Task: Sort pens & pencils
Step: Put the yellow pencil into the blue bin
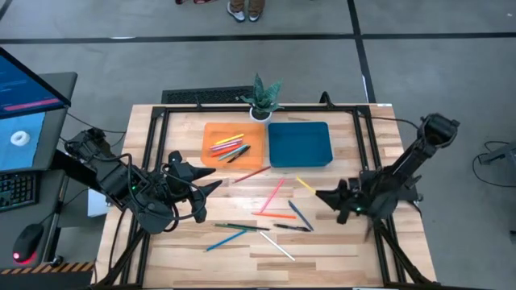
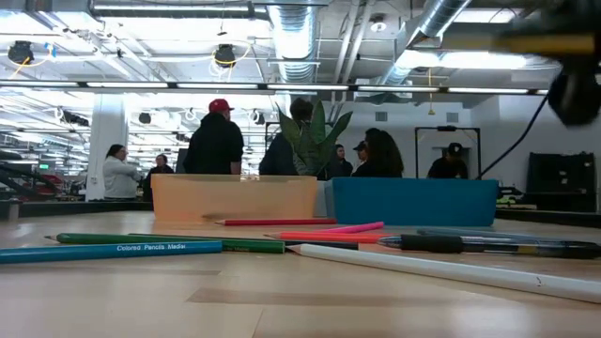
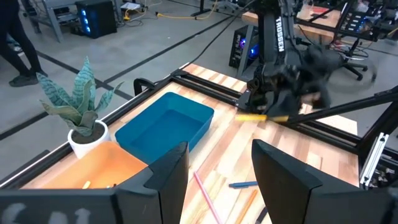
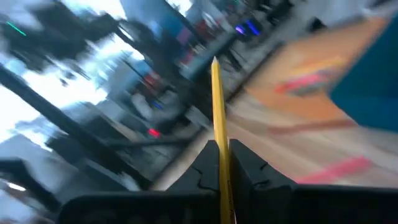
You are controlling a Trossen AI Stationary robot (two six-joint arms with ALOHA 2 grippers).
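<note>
My right gripper (image 1: 324,196) hovers above the table's right half, shut on a yellow pencil (image 1: 305,184) that sticks out toward the table's left. It also shows in the left wrist view (image 3: 264,112). My left gripper (image 1: 208,184) is raised over the left half, open, with nothing between its fingers (image 3: 219,149). Loose pens and pencils lie flat on the wood: red (image 1: 251,174), pink (image 1: 272,193), orange (image 1: 274,214), blue (image 1: 300,214), green (image 1: 242,226) and white (image 1: 276,246). Several more lie in the orange tray (image 1: 210,133). The blue tray (image 1: 300,143) holds nothing. My right gripper pinches the yellow pencil's rear part (image 4: 220,158) between its two fingers. The fingers run along the pencil, which juts straight out ahead of them, its point (image 4: 214,61) forward. It is held about level and lifted clear of the table (image 3: 252,116). Its back part shows, running back past the fingers.
A small potted plant (image 1: 263,98) stands at the far edge behind the two trays. A black frame (image 1: 161,121) runs around the tabletop. A monitor (image 1: 24,105) and keyboard stand left of the table. People stand in the room beyond the far edge (image 2: 216,136).
</note>
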